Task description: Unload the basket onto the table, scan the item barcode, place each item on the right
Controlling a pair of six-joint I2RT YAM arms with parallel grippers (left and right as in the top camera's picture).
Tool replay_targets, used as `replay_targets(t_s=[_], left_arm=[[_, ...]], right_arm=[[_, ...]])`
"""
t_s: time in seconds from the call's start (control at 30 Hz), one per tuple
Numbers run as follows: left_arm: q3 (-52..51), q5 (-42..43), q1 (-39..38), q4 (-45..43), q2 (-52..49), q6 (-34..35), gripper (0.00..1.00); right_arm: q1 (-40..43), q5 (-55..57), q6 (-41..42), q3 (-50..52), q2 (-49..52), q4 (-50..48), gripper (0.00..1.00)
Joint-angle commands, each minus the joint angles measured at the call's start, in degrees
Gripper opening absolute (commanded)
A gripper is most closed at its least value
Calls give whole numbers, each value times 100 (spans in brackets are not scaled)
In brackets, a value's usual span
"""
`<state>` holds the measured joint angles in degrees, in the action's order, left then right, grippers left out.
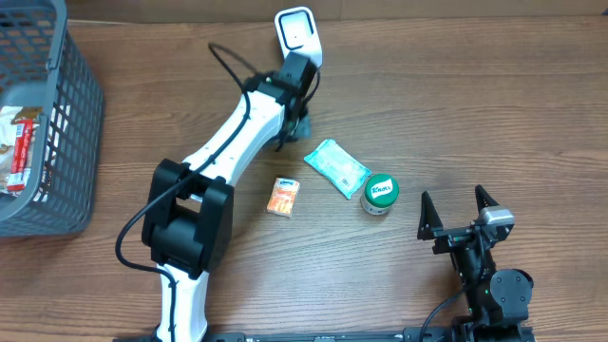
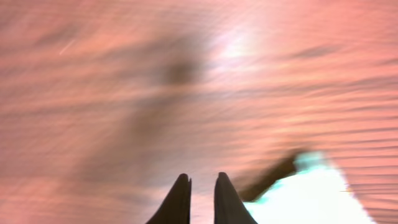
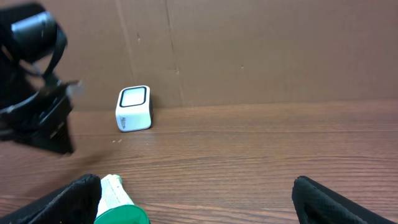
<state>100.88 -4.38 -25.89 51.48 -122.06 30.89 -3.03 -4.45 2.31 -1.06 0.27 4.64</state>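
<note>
A white barcode scanner (image 1: 297,33) stands at the back of the table, also in the right wrist view (image 3: 134,109). My left gripper (image 1: 302,122) hangs just in front of it, pointing down at the wood. Its dark fingers (image 2: 202,177) are shut to a thin slit and hold nothing. A teal-and-white packet (image 1: 336,168) lies just right of it, blurred at the lower right of the left wrist view (image 2: 305,199). A green-lidded tub (image 1: 381,193) and a small orange packet (image 1: 283,197) lie nearby. My right gripper (image 1: 452,197) stands wide open and empty (image 3: 198,186) at the front right.
A grey plastic basket (image 1: 81,104) with packaged goods stands at the left edge. The left arm's black cable loops beside its white links (image 1: 228,142). A brown cardboard wall (image 3: 261,50) rises behind the scanner.
</note>
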Motion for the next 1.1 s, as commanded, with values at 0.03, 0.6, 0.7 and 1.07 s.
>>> replay_targets(t_s=[0.03, 0.6, 0.7, 1.07], left_arm=[[160, 892, -295, -442, 9, -52, 11], [160, 826, -1388, -1753, -820, 210, 4], [160, 824, -1388, -1639, -911, 203, 4], [168, 828, -1296, -601, -907, -269, 4]], right_arm=[[4, 48, -35, 61, -11, -20, 100], [4, 48, -35, 61, -11, -20, 100], [4, 48, -35, 61, -11, -20, 100], [4, 48, -35, 61, -11, -20, 100]])
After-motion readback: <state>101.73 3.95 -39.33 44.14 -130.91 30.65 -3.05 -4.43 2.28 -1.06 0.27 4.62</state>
